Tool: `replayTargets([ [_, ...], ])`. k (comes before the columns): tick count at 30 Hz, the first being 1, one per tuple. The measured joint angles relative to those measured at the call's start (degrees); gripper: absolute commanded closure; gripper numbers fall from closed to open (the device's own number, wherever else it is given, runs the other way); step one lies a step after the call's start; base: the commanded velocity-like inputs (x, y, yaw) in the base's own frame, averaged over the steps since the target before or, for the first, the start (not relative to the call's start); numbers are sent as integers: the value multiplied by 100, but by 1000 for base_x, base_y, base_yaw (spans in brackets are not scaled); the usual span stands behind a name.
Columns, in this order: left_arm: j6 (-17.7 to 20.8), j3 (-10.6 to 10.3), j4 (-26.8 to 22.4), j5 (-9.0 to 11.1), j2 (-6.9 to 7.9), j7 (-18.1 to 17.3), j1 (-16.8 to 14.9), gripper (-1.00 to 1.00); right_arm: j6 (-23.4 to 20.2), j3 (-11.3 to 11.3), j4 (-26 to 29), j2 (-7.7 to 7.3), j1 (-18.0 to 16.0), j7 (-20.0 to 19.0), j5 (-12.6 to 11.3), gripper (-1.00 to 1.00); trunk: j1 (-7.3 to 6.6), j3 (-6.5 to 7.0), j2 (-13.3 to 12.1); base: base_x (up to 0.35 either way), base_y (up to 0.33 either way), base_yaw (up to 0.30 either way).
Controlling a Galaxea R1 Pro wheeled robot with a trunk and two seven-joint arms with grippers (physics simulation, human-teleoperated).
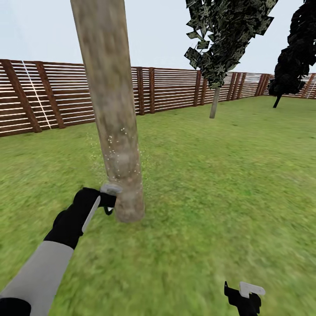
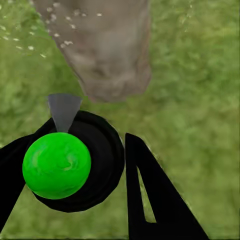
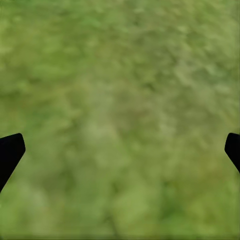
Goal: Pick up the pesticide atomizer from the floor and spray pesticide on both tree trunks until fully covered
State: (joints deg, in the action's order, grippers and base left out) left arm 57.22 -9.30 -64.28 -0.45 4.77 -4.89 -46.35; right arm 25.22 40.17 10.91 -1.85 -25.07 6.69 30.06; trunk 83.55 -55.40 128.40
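From the head, the left gripper (image 1: 106, 199) holds the atomizer (image 1: 109, 193) right against the base of the near trunk (image 1: 115, 118), where pale specks dot the bark; a second tree (image 1: 221, 39) stands well off by the fence (image 1: 171, 90). The left wrist shows the atomizer (image 2: 70, 160) clamped between black fingers (image 2: 150, 195), trunk (image 2: 107, 50) just ahead. The right wrist shows fingertips (image 3: 10, 152) spread wide over grass (image 3: 125, 110), holding nothing.

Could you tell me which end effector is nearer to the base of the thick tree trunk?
The left end effector, shut on the pesticide atomizer, is right beside the tree trunk near its base. The right end effector hangs open over the grass, well off to the trunk's right.
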Motion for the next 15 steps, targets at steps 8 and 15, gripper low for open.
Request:
replayTargets([
  [8, -1665, 37, 1476, 83, -270, 1330, 136, 100, 0, 2, 7, -7, -2, 7, 0, -100, 0, 0, 0, 0, 0, 0],
  [15, -2731, 73, 2408, 605, -291, 1544, 501, 100, 0, 6, 7, -9, 1, 0, 0, -100, 0, 0, 0, 0, -79, 0],
])
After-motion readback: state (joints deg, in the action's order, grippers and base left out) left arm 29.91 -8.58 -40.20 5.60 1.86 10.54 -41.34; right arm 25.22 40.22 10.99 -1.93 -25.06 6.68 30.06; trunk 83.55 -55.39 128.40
